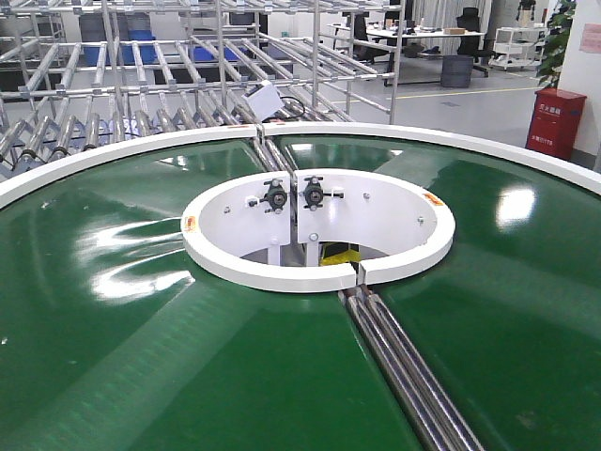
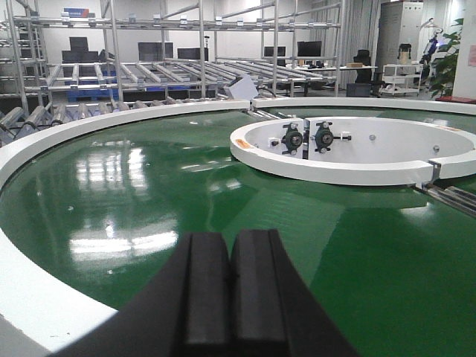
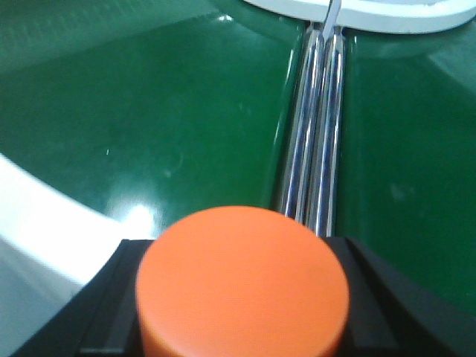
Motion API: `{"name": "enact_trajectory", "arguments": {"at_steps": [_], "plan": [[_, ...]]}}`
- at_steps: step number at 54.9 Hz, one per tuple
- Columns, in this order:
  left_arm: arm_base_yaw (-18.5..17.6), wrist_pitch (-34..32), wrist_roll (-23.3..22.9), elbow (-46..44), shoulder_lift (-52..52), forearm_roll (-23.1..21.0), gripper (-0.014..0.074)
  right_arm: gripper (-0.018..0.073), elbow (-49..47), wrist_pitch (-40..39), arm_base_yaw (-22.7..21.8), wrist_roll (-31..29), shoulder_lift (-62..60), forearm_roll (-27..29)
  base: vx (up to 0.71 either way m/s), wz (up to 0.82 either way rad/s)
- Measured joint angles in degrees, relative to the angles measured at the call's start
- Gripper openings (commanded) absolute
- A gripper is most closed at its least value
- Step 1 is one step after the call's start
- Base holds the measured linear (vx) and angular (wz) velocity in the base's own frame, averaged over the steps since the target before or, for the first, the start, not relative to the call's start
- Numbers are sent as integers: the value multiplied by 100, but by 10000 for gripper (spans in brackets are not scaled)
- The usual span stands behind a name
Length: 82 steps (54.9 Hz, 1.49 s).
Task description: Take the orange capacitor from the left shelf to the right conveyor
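Note:
The orange capacitor fills the bottom of the right wrist view, seen from its flat top. My right gripper is shut on it, a black finger on either side. It hangs over the right conveyor's dark green belt, near the metal roller seam and the white outer rim. In the left wrist view my left gripper is shut and empty, low over the belt by its rim. Neither gripper shows in the front view. The left shelf is out of view.
The conveyor has a raised white central ring with bearings inside and a roller seam running to the front. Bare roller-rail racks stand behind it. A red cabinet is at the far right.

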Motion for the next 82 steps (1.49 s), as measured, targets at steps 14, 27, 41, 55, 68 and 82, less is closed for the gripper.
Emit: {"name": "enact_trajectory", "arguments": {"at_steps": [14,27,41,55,68,82], "plan": [[0,0,0,0,0,0,-6,247,-230,-2323,0,0,1811,-23,0,0],[0,0,0,0,0,0,-6,247,-230,-4692,0,71,3469,-23,0,0],[0,0,0,0,0,0,-6,247,-241,-6797,0,193,5117,-40,0,0],[0,0,0,0,0,0,-6,247,-247,-8689,0,193,6557,-84,0,0],[0,0,0,0,0,0,-6,247,-407,-9920,0,294,7579,-236,0,0],[0,0,0,0,0,0,-6,247,-978,-9885,0,396,8362,-623,0,0]]}}
